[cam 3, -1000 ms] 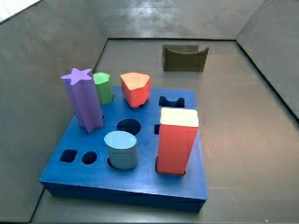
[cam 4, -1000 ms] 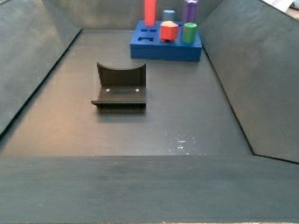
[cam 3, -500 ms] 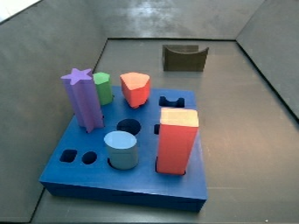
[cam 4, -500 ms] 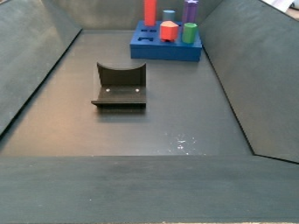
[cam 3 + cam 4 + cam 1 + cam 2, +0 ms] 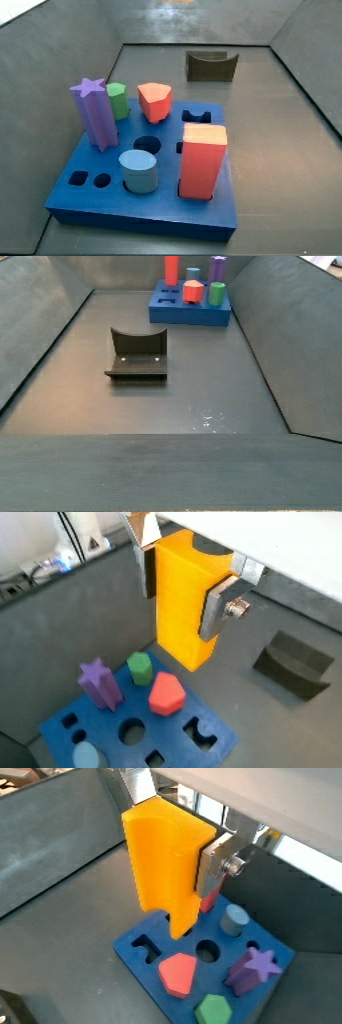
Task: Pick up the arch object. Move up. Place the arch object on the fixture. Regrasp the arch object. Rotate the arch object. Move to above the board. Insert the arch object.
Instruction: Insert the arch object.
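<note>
In both wrist views my gripper is shut on the arch object, a yellow-and-orange block that hangs upright between the silver fingers. Beneath it lies the blue board, and the block's lower end hangs by the board's far side. The dark fixture stands on the floor beyond the board. Both side views show the board and the fixture, but not the gripper, and only a sliver of the arch object shows, at the top edge of the first.
On the board stand a purple star post, a green peg, a red pentagon peg, a pale blue cylinder and a big red block. An arch-shaped hole is open. Grey walls ring the floor.
</note>
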Controlling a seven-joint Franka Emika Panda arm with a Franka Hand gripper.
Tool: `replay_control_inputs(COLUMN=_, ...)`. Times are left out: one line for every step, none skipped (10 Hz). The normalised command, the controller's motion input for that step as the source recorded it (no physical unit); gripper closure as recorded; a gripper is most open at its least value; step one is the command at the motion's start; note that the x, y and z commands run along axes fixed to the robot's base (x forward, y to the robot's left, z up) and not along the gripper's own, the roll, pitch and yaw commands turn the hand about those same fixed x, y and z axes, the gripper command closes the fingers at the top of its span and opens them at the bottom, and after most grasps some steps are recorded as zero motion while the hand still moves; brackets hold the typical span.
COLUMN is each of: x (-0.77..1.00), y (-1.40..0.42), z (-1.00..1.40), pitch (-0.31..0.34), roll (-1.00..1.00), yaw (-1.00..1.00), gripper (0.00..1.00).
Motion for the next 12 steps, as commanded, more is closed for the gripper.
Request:
replay_control_inputs(x=0.18, y=-0.09, z=-0.77, pitch=-0.190, roll=0.04, yaw=0.00, gripper=1.00)
replay_control_inputs(x=0.14, y=-0.08, z=-0.80, pitch=-0.199, roll=0.09, yaw=0.00, gripper=1.00)
replay_control_inputs(x=0.00, y=-0.03, z=-0.67, pitch=-0.159, roll=0.24, yaw=0.02, gripper=1.00)
replay_control_inputs(x=0.03, y=-0.07, z=-0.54, pitch=-0.049, roll=0.37, yaw=0.09, gripper=1.00)
replay_control_inputs(x=0.09, y=-0.10, z=-0.50, pitch=-0.006, roll=0.38, yaw=0.07, gripper=1.00)
replay_control_inputs(x=0.24, y=-0.14, z=-0.53, pitch=-0.067, roll=0.25, yaw=0.04, gripper=1.00)
replay_control_inputs(x=0.30, y=-0.09, z=-0.51, pitch=-0.154, roll=0.13, yaw=0.01, gripper=1.00)
replay_control_inputs(x=0.39, y=-0.02, z=-0.51, pitch=-0.173, roll=0.05, yaw=0.00, gripper=1.00)
replay_control_inputs(x=0.42, y=0.00, z=-0.49, pitch=-0.150, roll=0.03, yaw=0.00, gripper=1.00)
replay_control_inputs(x=0.39, y=0.00, z=-0.46, pitch=-0.133, roll=0.04, yaw=0.00, gripper=1.00)
replay_control_inputs(x=0.31, y=0.00, z=-0.42, pitch=-0.111, roll=0.06, yaw=0.00, gripper=1.00)
replay_control_inputs(x=0.08, y=0.00, z=-0.39, pitch=-0.066, roll=0.13, yaw=0.00, gripper=1.00)
